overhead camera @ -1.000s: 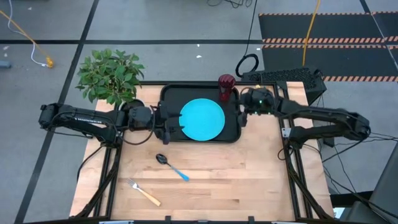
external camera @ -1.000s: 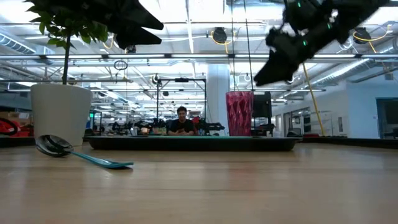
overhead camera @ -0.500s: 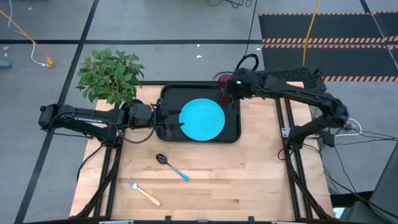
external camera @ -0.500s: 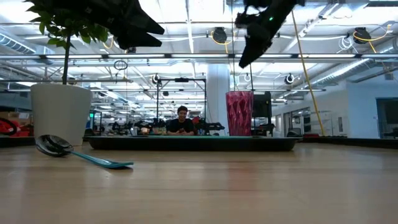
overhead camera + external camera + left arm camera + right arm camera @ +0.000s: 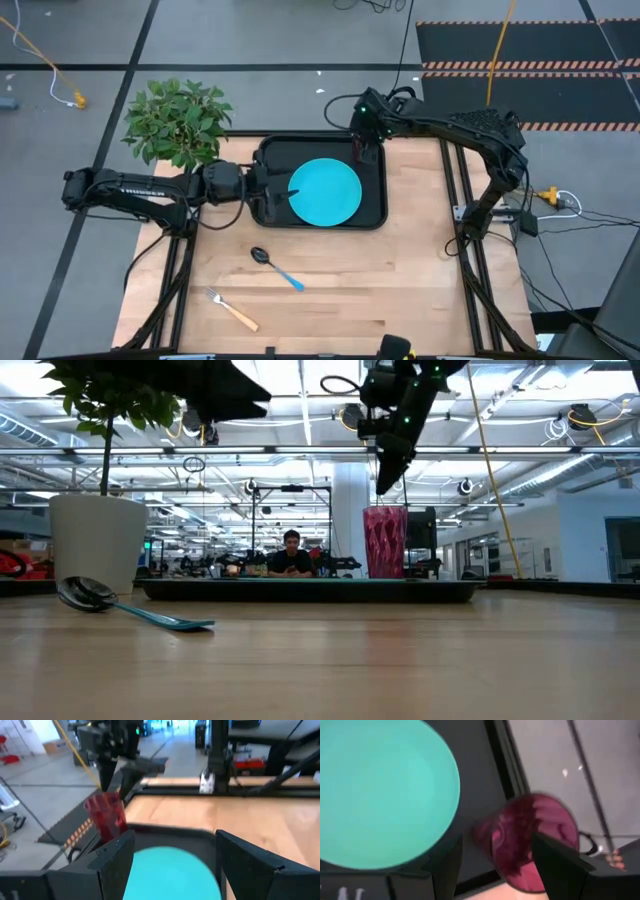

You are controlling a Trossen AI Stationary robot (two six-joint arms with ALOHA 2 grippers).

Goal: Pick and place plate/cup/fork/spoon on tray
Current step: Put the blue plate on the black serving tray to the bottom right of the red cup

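Observation:
The dark red cup [image 5: 386, 542] stands upright on its base in the far right corner of the black tray [image 5: 375, 215]; it also shows in the left wrist view [image 5: 106, 817]. My right gripper [image 5: 385, 482] hangs open just above the cup [image 5: 530, 837], fingers pointing down, touching nothing. The turquoise plate [image 5: 325, 192] lies flat in the tray. My left gripper [image 5: 276, 195] is open and empty over the tray's left rim, facing the plate [image 5: 170, 870]. The spoon [image 5: 276, 268] and the fork [image 5: 232, 310] lie on the wooden table.
A green plant [image 5: 178, 120] in a white pot [image 5: 98, 545] stands at the table's far left, close to my left arm. The spoon [image 5: 130, 610] lies near the middle of the table and the fork at the near left. A person sits in the room beyond the table.
My right gripper has swung from over the table beside the tray's right rim toward the far edge and the left. It now stands above the cup, pointing down. The cup and plate have stayed in place.

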